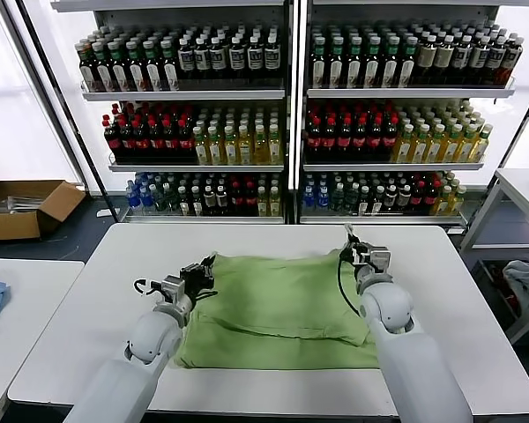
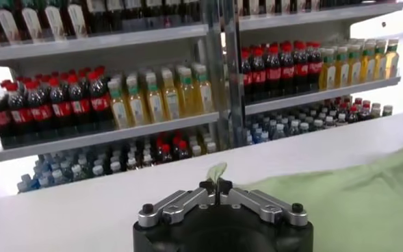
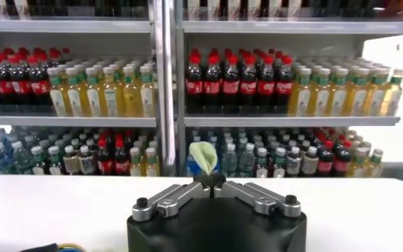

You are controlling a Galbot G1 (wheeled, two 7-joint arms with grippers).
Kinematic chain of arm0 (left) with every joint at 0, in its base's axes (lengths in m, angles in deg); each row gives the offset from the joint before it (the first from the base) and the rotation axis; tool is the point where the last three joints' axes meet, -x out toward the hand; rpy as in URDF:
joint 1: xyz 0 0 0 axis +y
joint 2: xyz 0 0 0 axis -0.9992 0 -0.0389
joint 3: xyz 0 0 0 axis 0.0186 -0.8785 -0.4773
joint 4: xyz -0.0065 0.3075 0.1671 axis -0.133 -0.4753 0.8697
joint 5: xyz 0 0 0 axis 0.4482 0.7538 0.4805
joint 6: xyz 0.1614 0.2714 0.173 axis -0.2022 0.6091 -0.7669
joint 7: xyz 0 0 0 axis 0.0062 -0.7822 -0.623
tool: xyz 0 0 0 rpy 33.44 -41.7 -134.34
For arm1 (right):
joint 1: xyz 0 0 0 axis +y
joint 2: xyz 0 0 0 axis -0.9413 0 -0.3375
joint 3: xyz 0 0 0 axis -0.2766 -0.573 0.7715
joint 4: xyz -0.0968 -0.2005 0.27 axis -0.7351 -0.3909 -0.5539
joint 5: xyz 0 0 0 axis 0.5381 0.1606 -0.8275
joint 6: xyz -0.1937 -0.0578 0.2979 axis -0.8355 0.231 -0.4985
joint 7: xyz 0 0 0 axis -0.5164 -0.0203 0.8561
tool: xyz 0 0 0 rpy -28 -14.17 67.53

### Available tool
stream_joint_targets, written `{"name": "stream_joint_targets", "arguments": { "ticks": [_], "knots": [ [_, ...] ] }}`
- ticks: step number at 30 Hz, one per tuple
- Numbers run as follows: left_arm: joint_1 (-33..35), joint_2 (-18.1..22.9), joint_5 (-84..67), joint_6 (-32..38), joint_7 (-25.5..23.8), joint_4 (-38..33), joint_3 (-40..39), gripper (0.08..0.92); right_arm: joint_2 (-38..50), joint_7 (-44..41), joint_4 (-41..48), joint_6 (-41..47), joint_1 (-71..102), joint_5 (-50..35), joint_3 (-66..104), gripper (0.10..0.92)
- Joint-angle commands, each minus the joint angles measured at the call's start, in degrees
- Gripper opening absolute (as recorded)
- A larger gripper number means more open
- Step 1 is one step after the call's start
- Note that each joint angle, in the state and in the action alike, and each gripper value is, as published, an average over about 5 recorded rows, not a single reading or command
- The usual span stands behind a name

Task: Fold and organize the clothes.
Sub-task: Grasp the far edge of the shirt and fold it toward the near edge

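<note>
Green polo shirt (image 1: pixel 282 308) lies folded on the white table (image 1: pixel 79 326). Both arms reach forward over it: the left gripper (image 1: pixel 207 264) pinches the shirt's far left corner, the right gripper (image 1: pixel 348 240) its far right corner, fingers clamped on fabric. Shelves (image 1: pixel 185 94) behind hold rows of bottles (image 1: pixel 353 132); a cardboard box (image 1: pixel 22 207) sits on the floor.

The light green soft-fabric polo shirt (image 1: pixel 278 308) lies spread on the table, folded into a rough rectangle with a lengthwise crease. Its far left corner is pinched in the closed left gripper (image 1: pixel 208 265), a small tuft (image 2: pixel 217 171) poking up between the fingertips. Its far right corner is pinched likewise in the closed right gripper (image 1: pixel 350 246), a tuft (image 3: pixel 202 157) showing above it.
</note>
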Motion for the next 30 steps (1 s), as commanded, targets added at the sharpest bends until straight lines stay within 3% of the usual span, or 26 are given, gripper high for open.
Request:
{"name": "stream_joint_targets", "arguments": {
  "ticks": [1, 16, 30],
  "knots": [
    [9.06, -0.64, 1.39, 0.67, 0.92, -8.54, 0.86, 0.091, 0.27, 4.28, -10.05, 1.78, 11.33, 0.45, 2.91, 0.106],
    [19.1, -1.04, 3.64, 2.41, 1.51, -15.11, 3.79, 0.091, -0.05, 6.07, -19.12, 2.06, 22.0, 0.91, 6.71, 0.106],
    [25.07, -0.25, 7.01, 4.41, 1.2, -14.55, 5.7, 0.091, 0.36, 6.37, -18.51, 1.38, 27.05, 2.39, 7.15, 0.106]
  ]
}}
